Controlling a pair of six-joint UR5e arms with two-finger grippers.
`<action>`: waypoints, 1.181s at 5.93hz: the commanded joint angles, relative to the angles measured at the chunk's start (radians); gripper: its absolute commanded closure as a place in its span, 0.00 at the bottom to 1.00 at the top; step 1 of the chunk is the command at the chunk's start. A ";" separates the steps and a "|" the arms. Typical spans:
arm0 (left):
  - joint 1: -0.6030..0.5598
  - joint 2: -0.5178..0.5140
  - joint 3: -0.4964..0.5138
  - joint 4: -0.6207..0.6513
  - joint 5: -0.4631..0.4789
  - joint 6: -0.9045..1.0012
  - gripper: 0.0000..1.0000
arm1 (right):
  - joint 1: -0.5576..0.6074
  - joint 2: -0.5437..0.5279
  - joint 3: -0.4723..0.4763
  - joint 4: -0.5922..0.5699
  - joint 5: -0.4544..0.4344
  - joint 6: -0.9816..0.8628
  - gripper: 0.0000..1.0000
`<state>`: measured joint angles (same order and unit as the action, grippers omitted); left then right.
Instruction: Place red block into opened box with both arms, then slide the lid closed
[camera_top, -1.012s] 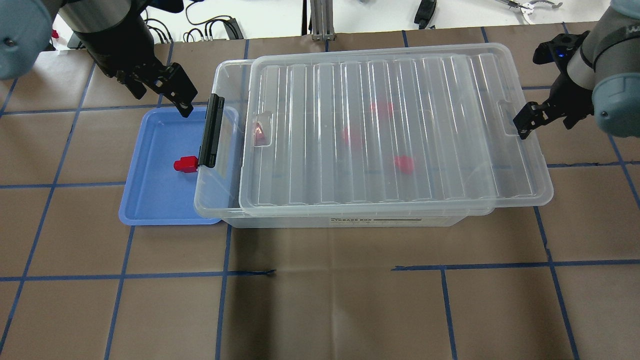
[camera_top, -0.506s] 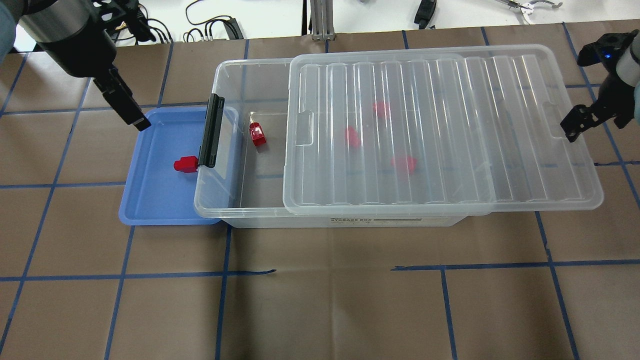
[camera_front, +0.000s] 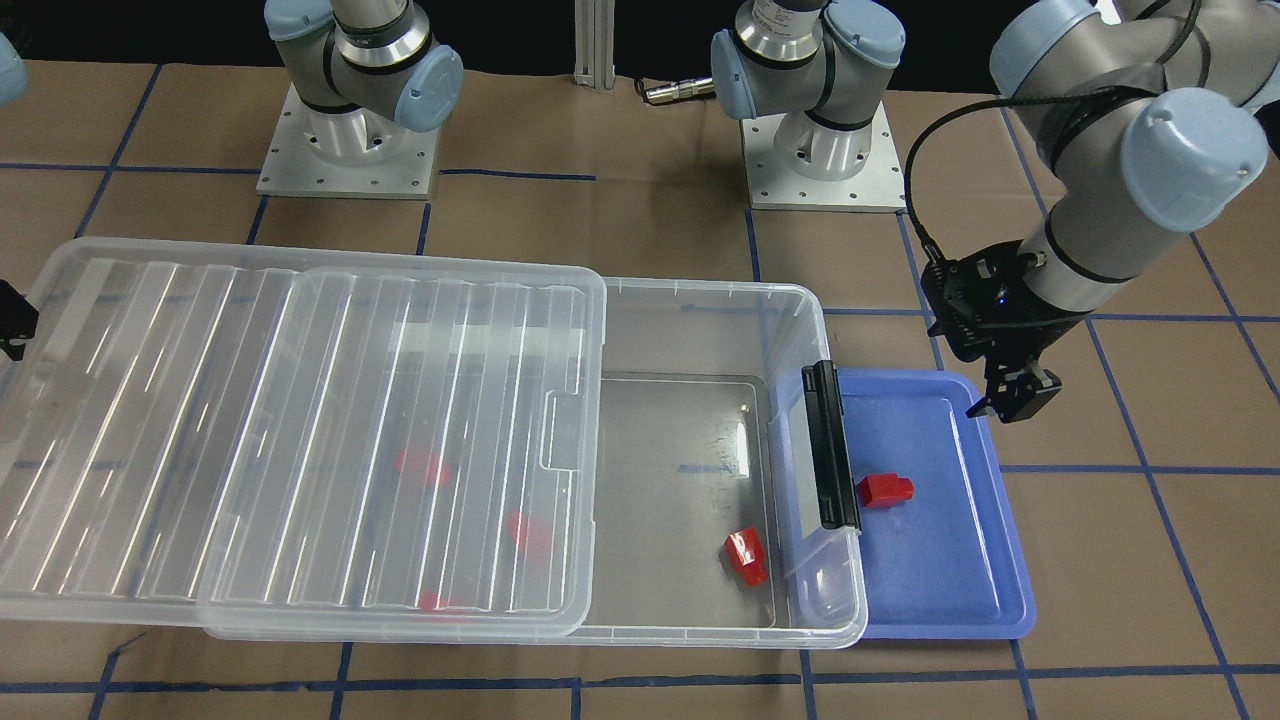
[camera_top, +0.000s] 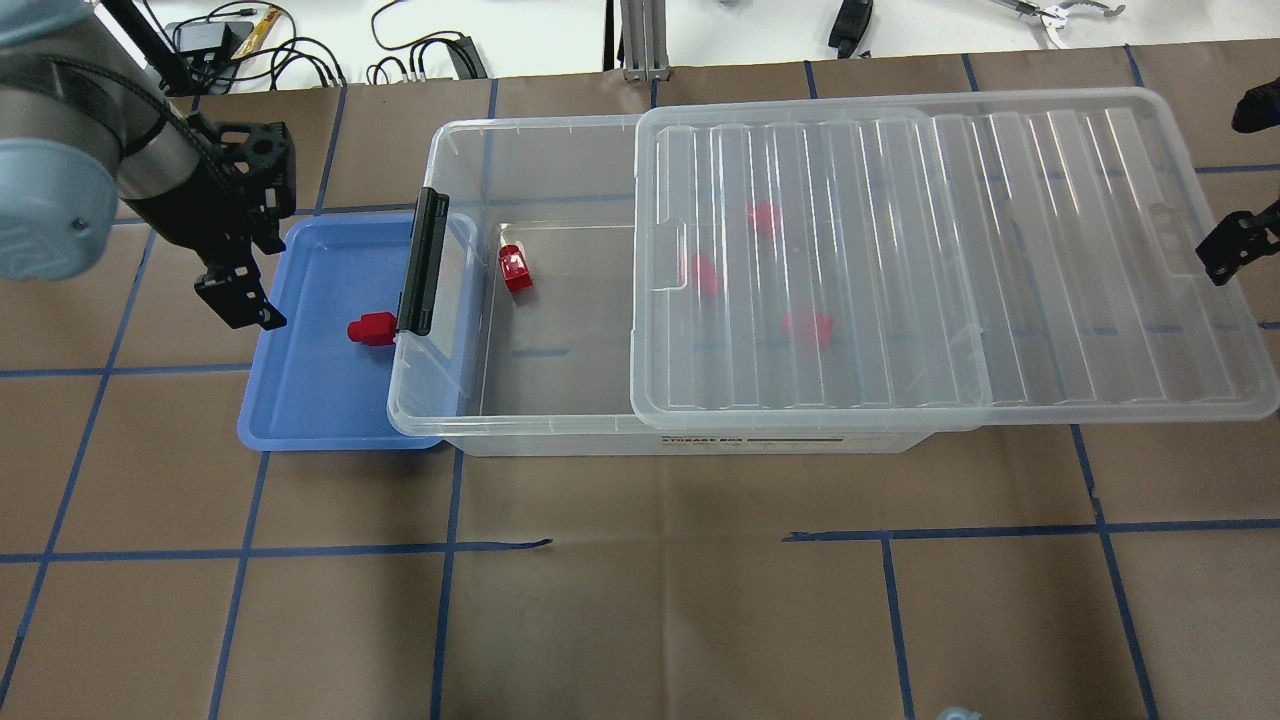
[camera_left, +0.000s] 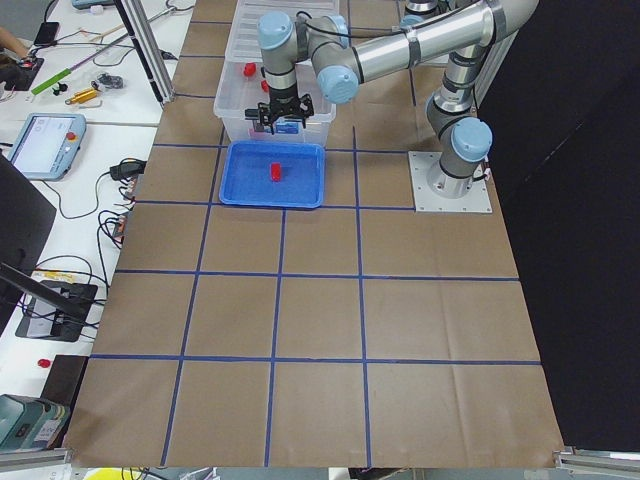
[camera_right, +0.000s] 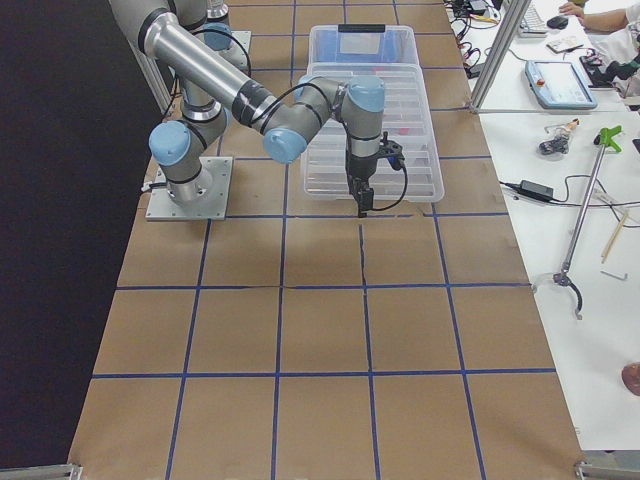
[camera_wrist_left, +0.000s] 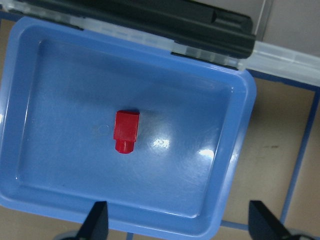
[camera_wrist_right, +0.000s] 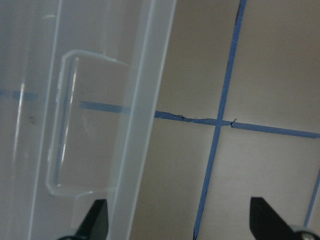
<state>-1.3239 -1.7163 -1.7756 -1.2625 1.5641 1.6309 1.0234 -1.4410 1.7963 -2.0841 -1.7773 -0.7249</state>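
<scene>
Brown table (camera_top: 640, 600), left hand (camera_wrist_left: 179, 226), cropped right hand (camera_wrist_right: 180, 227), both spread empty, lid (camera_top: 1050, 260) blurring pieces (camera_top: 808, 328)

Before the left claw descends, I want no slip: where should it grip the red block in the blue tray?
By its cube body, from straight above: the left claw closing on the two flat sides flanking the stub. The red block lies flat in the blue tray, stub away from the box; the narrower stub likely holds worse.
</scene>
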 joint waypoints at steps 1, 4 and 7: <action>0.000 -0.137 -0.058 0.205 -0.012 0.069 0.03 | -0.017 -0.033 -0.006 0.007 -0.004 0.016 0.00; -0.003 -0.299 -0.070 0.400 -0.073 0.058 0.03 | 0.203 -0.197 -0.078 0.182 0.006 0.306 0.00; -0.001 -0.324 -0.067 0.408 -0.066 0.044 0.88 | 0.491 -0.133 -0.331 0.548 0.159 0.790 0.00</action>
<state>-1.3265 -2.0376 -1.8459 -0.8529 1.4920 1.6812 1.4372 -1.6045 1.5434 -1.6331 -1.6689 -0.0638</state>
